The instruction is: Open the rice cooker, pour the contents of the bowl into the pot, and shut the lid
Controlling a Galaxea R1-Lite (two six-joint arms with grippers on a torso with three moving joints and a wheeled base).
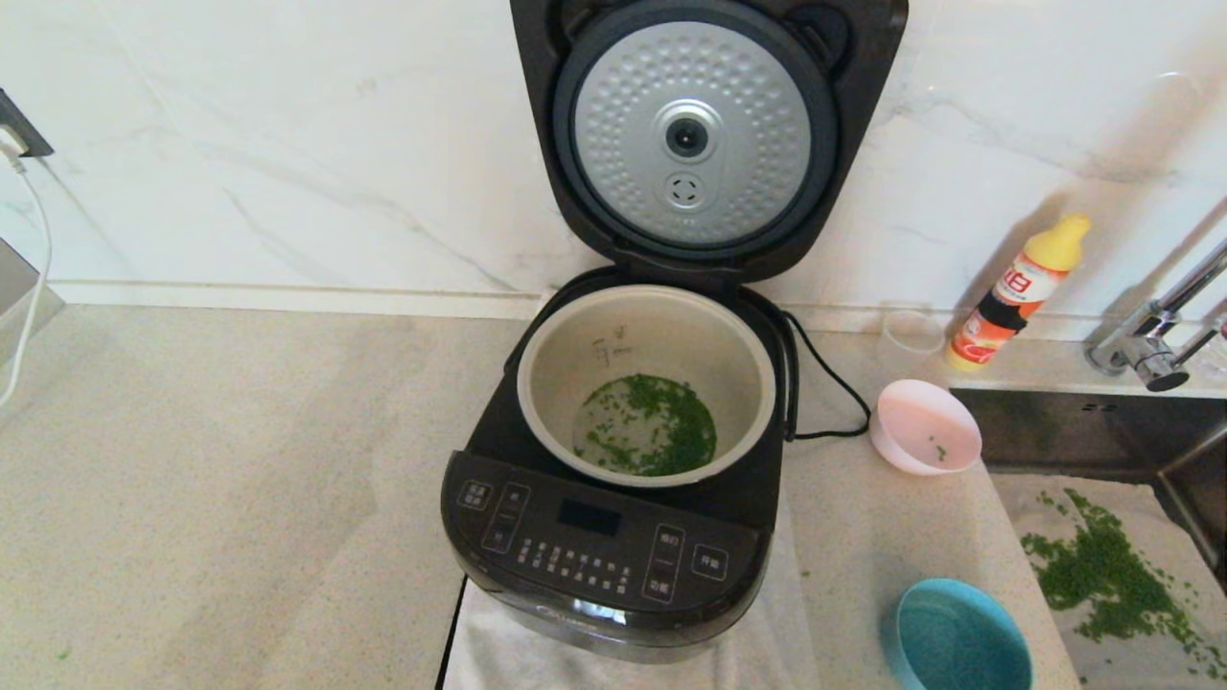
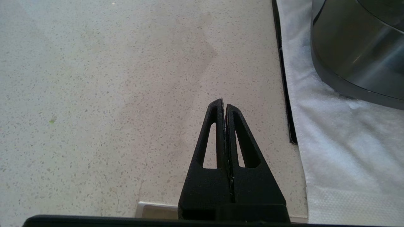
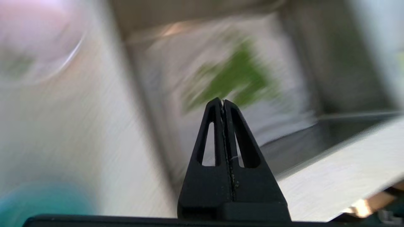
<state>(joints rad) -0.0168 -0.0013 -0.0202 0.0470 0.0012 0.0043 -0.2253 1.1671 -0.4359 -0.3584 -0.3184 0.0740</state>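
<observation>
Head view is showing you the rice cooker [image 1: 613,537] sitting on a white cloth [image 1: 767,642] on the speckled desk [image 1: 220,498], with its lid [image 1: 705,134] standing fully upright on the hinge, dimpled silver underside facing forward. Green bits [image 1: 657,426] are lying across the bottom of the cream inner pot [image 1: 548,369]. The pink bowl [image 1: 922,426] is resting on the desk just beside the cooker's right side, nearly emptied, only a couple of green specks showing inside. A teal bowl [image 1: 954,637] is sitting nearer the front edge, and more green bits [image 1: 1112,575] are scattered in the sink [image 1: 1074,422].

Neither arm is appearing in the head view. The left gripper [image 2: 224,102] is hovering over bare desk beside the cloth, jaws pressed together. The right gripper [image 3: 222,102] is showing jaws pressed together on nothing, over the sink area, with blurred surroundings.

Closing the lid looks like the step in hand. You are best reaching above the lid's top edge, pushing it forward and down evenly until the latch is catching, keeping clear of the pink bowl.
</observation>
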